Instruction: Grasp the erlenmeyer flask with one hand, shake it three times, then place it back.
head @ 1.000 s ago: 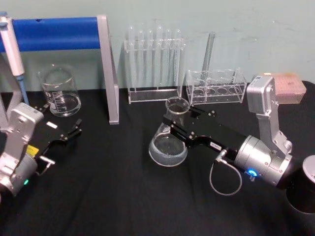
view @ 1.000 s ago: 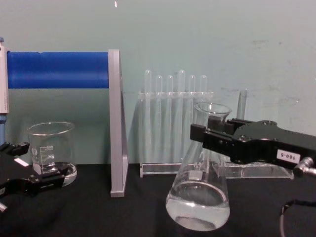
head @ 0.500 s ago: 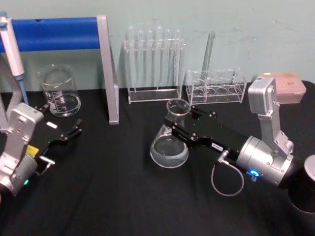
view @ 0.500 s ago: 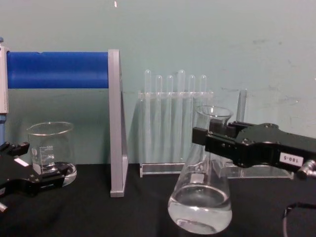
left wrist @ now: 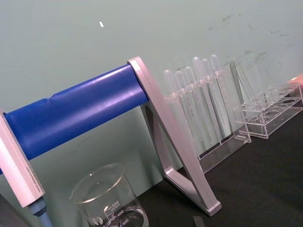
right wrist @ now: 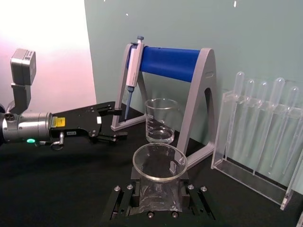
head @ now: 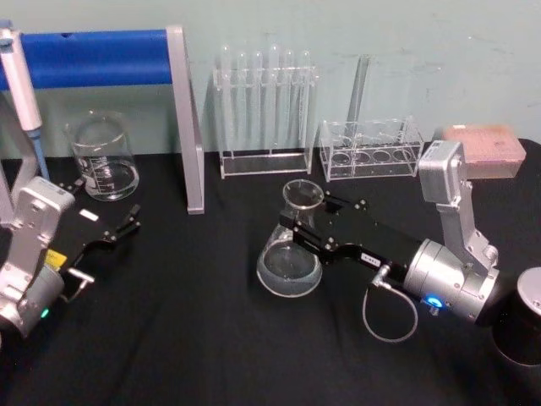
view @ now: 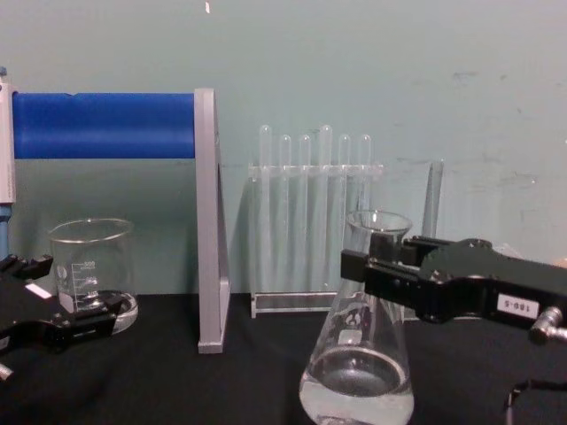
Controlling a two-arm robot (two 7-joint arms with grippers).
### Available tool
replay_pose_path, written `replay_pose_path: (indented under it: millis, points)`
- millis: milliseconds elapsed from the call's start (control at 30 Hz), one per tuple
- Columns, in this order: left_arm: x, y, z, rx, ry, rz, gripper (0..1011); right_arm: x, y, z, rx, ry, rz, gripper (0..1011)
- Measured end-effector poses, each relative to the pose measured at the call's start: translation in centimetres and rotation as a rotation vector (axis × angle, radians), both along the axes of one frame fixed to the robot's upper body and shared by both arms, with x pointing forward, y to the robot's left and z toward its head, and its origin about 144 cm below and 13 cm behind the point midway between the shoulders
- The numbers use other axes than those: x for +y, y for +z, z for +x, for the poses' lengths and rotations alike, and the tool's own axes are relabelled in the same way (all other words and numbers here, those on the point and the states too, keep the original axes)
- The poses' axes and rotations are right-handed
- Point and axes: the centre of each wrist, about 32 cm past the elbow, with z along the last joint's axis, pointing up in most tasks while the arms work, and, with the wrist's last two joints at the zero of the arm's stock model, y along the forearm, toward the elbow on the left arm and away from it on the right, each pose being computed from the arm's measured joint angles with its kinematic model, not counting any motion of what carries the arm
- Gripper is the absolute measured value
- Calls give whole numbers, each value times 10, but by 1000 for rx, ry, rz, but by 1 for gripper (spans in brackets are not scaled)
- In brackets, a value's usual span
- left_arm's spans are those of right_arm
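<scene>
The right end effector (head: 297,227) is closed on the neck of the flask (head: 288,264), its jaws clamped either side of the glass just below the flared rim; the flask is upright, centre of the black surface (head: 211,338), in front of the test-tube rack (head: 264,118), with a little clear liquid in its wide base. In the chest view the flask (view: 358,385) sits very low, its base at the lower edge; I cannot tell whether it rests on the surface or hangs just clear of it. The left end effector (head: 118,232) is parked near the beaker (head: 103,161) on the left, jaws apart and holding nothing. So the grasp is made; the release is not yet done, since the jaws grip the neck. How many shakes are finished cannot be read here; the low, level pose fits a flask about to be set down or just picked up.
</scene>
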Motion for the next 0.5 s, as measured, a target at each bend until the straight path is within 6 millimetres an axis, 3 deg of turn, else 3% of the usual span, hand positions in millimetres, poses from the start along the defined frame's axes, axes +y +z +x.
replay_pose_path:
  millis: [500]
  points:
    - [0, 0, 0, 0, 0, 0, 1001, -1, -9, 5, 19, 33, -15, 456]
